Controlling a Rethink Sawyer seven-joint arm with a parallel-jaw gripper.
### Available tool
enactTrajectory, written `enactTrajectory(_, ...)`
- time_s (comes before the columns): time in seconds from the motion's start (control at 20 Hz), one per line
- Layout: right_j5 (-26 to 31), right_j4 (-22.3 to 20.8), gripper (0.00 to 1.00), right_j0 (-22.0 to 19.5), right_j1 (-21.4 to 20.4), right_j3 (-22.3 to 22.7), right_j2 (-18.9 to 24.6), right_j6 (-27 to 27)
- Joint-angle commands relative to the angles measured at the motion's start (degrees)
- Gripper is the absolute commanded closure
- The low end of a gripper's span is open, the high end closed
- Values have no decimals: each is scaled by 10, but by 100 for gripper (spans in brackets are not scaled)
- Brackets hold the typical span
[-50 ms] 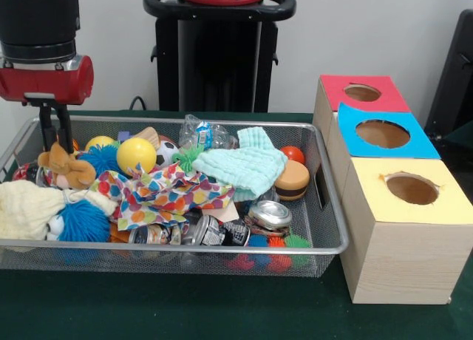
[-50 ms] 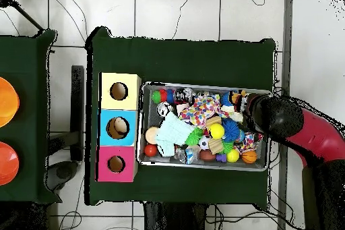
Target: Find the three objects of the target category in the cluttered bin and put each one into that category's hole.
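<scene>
Up front in the front view, the wire bin sits on the green counter, crammed full. Along the bin's near wall lie dark cans with printed labels, the writing too small to read, and a shiny round tin just beside them. Left of the cans sits a blue spiky ball, touching a cream cloth. Behind the cans a polka-dot fabric spreads across the bin's middle, with a mint knitted cloth beyond it and a toy burger at that cloth's right edge. A yellow ball rests behind the fabric, a brown plush animal to the ball's left.

Right of the bin stand three wooden boxes, each with a round hole: yellow-topped box nearest, blue-topped box behind it, red-topped box farthest.

The end effector hangs at the bin's far left corner, two thin dark fingers reaching down to the plush animal, a narrow gap between them, the toy gripped there.

The overhead view adds what the front hides: something pale lying inside the blue-topped box's hole, and two orange bowls on a separate counter well apart from the boxes. There the arm covers the end effector entirely.
</scene>
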Motion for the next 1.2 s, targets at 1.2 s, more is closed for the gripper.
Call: enactTrajectory(1.2,97,3,100,20,-55,26,24,4)
